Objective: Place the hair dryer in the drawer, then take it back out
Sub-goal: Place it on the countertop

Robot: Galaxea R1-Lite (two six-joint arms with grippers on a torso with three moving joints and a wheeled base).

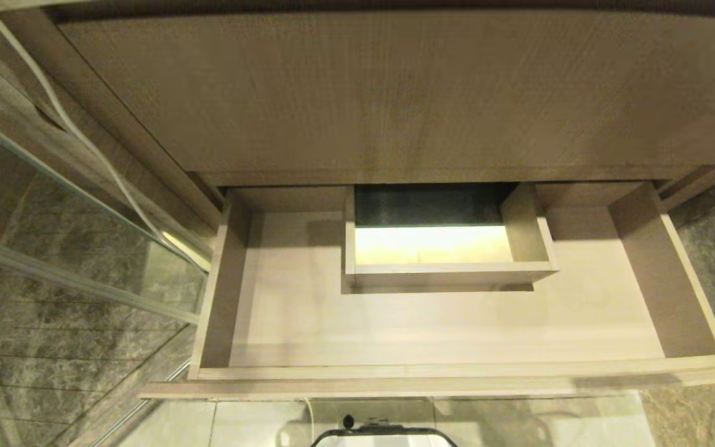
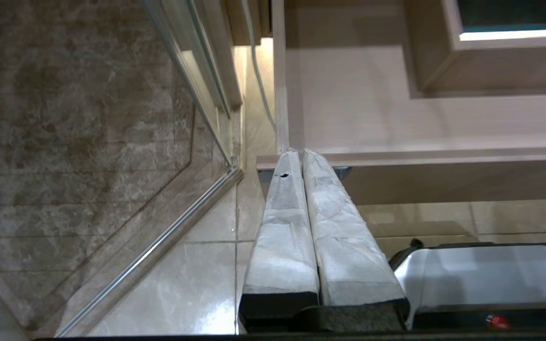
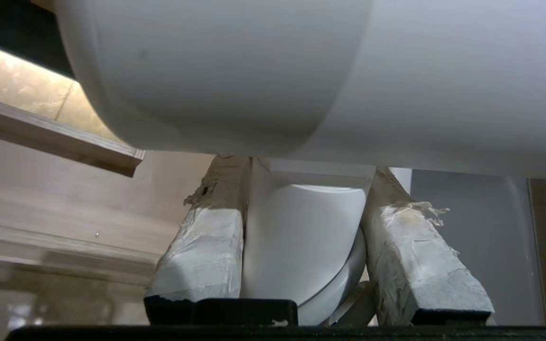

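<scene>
The drawer point(image 1: 457, 323) stands pulled wide out from under the vanity, its pale floor bare, and the boxed notch point(image 1: 444, 248) at its back wall is there, I'd say, to clear the plumbing above. Nothing lies in it, so going by that the placing has either not happened or the dryer is already lifted out; I can't say which. The hair dryer point(image 3: 301, 71) is not in the head view at all; it sits in the right end effector point(image 3: 304, 189), whose taped fingers point(image 3: 202, 246) are clamped on either side of the slim handle just below the thick barrel. Gripping there makes sense: the barrel looks too fat and smooth to span, while the handle gives flat sides to squeeze. From that wrist view the drawer's edge and notch show beyond the barrel, so it appears to hang near the drawer. The left end effector point(image 2: 296, 154) is pressed closed on nothing, held back from the drawer's front corner, out of the way.
</scene>
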